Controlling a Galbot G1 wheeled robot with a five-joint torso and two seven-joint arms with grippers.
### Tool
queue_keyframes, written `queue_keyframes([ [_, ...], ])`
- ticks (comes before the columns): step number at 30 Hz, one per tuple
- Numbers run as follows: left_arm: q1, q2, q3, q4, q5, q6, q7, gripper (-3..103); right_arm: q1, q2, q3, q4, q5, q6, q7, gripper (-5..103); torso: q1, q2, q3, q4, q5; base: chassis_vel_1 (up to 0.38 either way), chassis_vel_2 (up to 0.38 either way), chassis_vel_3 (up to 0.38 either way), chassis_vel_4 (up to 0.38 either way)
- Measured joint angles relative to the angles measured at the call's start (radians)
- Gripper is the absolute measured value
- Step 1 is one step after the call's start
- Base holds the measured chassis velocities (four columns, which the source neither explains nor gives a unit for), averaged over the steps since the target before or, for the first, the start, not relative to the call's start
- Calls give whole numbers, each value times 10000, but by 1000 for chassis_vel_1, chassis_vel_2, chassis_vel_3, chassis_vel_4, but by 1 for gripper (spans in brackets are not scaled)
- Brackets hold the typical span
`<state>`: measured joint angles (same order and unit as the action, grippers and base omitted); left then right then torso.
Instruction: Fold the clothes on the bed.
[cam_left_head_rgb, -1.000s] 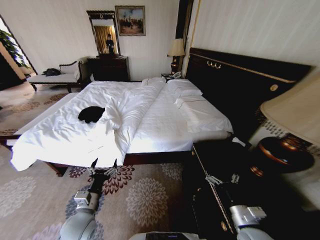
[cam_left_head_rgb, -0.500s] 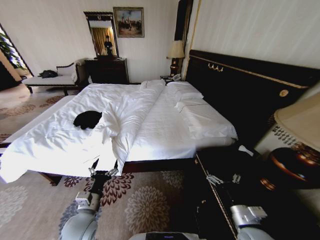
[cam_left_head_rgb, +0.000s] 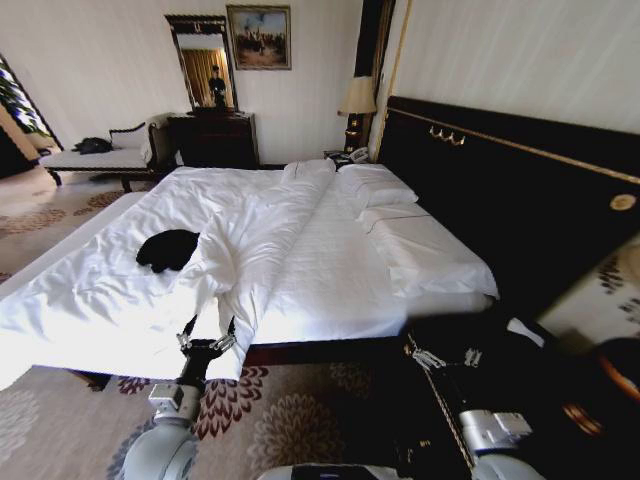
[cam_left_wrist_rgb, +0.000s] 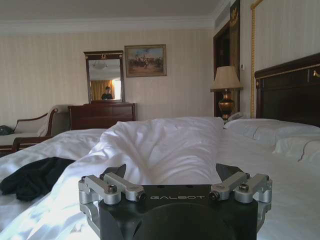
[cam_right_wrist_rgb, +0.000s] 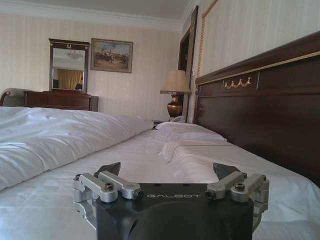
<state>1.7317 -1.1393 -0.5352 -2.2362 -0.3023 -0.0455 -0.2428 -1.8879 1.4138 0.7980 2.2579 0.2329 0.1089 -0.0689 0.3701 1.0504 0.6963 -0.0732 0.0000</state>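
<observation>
Closer to the bed (cam_left_head_rgb: 330, 275) than a second ago: whole head view shifted, so the camera's own travel, not the bedding's; mattress edge now lower in the frame, the bedside lamp slid out at the right. Black clothes (cam_left_head_rgb: 166, 250) lying in a loose heap left of centre in the head view, on the white duvet (cam_left_head_rgb: 100, 300), just beside the raised fold of the duvet, well apart from the pillows at upper centre. Also seen low at the left of the left wrist view (cam_left_wrist_rgb: 30, 177), crumpled, lettering not readable, probably face down or bunched.

Left gripper (cam_left_head_rgb: 210, 326) held out low at the near side edge of the bed, bottom left of centre, claw spread wide (cam_left_wrist_rgb: 171, 172) and empty, pointed along the duvet ridge. Likely kept level and open so as to be ready for a reach once near enough. Right gripper (cam_left_head_rgb: 445, 357) at lower right over the dark cabinet beside the bed, likewise spread wide (cam_right_wrist_rgb: 167, 170), empty, aimed up the bare sheet toward the pillows.

Folding not yet begun; garment untouched and well apart from both claws.
</observation>
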Motion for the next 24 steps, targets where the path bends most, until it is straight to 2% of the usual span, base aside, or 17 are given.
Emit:
queue_keyframes([
  [24, -3, 24, 28, -95, 17, -225, 107, 100, 112, 81, -82, -49, -13, -86, 102, 100, -1, -1, 0, -1, 0, -177, 179, 173, -179],
])
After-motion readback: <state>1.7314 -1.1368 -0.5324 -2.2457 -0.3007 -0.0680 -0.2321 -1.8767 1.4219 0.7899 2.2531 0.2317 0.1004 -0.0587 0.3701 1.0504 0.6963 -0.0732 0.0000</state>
